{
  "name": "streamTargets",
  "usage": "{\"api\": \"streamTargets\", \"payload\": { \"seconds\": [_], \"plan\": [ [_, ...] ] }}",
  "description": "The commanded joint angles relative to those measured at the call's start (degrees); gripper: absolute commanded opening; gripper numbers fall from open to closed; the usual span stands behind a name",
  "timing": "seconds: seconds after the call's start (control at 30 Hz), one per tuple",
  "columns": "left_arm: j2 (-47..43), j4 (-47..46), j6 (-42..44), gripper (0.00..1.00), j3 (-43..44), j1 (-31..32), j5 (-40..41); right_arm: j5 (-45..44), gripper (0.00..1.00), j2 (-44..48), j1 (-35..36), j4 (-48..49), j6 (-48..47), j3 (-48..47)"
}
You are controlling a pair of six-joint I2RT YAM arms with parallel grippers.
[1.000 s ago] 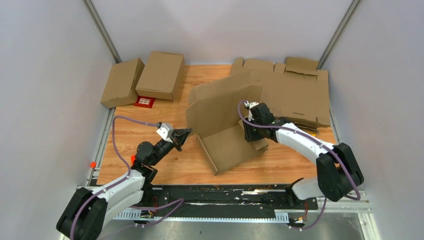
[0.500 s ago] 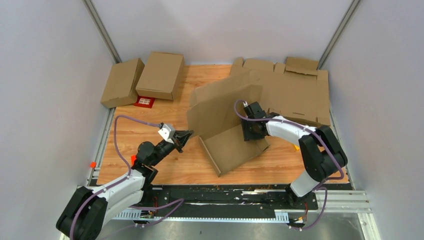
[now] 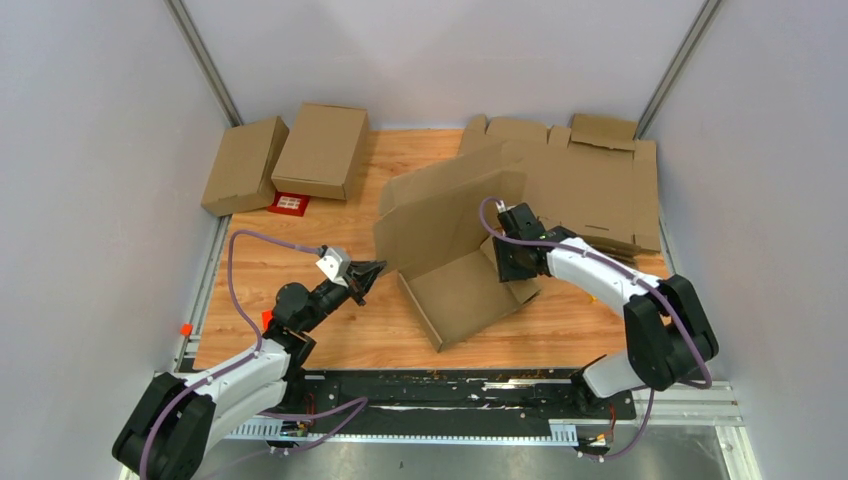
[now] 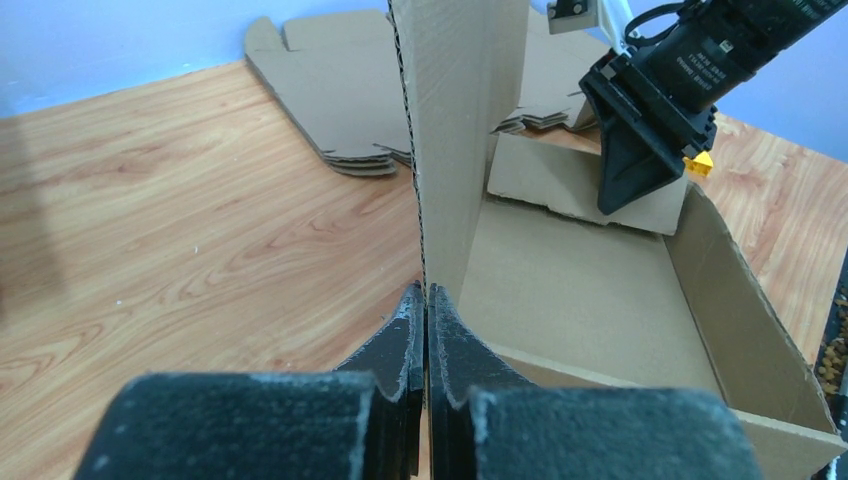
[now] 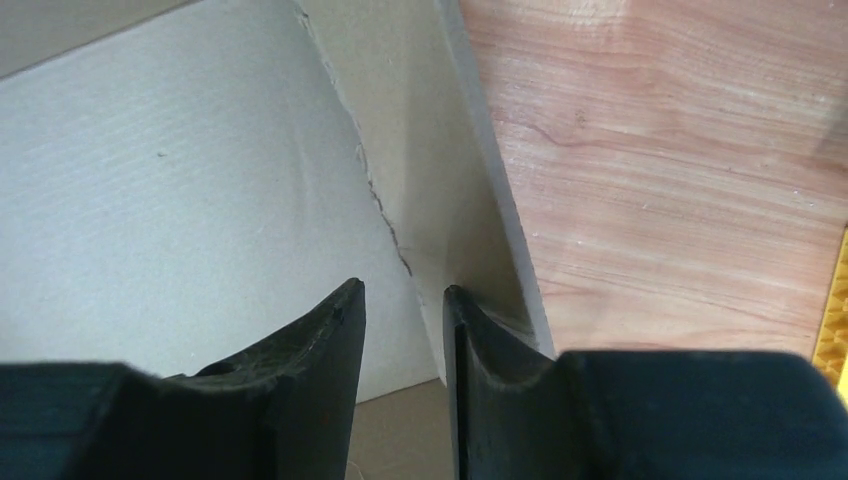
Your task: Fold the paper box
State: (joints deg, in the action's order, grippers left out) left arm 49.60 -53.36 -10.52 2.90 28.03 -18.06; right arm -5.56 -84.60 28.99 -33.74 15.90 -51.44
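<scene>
1. The paper box (image 3: 455,292) sits mid-table (image 3: 280,255), half made. Its base lies flat and one tall panel (image 3: 440,215) stands up along its far-left side.
2. The left end effector (image 3: 368,270) has its fingers pressed together and holds the tall panel's edge. Its tips are well up that panel's near edge.
3. The right end effector (image 3: 518,272) points down at the short side flap (image 4: 580,185) at the box's right end. Its fingers are slightly apart, with nothing visible between them.
4. To my eye, the step in hand is forming the side walls, and most of the folding is not yet done.
5. I'd judge the next move calls for the right arm to press that flap inward. Meanwhile the left would brace the tall panel so the box neither slides nor flops open.
</scene>
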Motion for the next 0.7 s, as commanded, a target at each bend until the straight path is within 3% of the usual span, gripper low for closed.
{"api": "streamTargets", "payload": {
  "seconds": [0.0, 0.03, 0.07, 0.67],
  "plan": [
    [-0.04, -1.74, 1.04, 0.00, 0.16, 0.05, 0.01, 1.59, 0.24, 2.62, -0.35, -0.10, -1.61, -0.75],
    [-0.11, -1.74, 1.04, 0.00, 0.13, 0.01, -0.07, 1.87, 0.06, 2.27, -0.38, 0.02, -2.01, -1.11],
    [-0.21, -1.67, 1.03, 0.00, 0.12, 0.01, -0.04, 1.59, 0.00, 1.74, -0.26, 0.13, -2.31, -1.37],
    [-0.52, -0.87, 1.38, 0.00, 0.33, 0.01, -0.04, -26.26, 0.00, -19.30, 6.63, -4.72, 4.26, -10.12]
  ]
}}
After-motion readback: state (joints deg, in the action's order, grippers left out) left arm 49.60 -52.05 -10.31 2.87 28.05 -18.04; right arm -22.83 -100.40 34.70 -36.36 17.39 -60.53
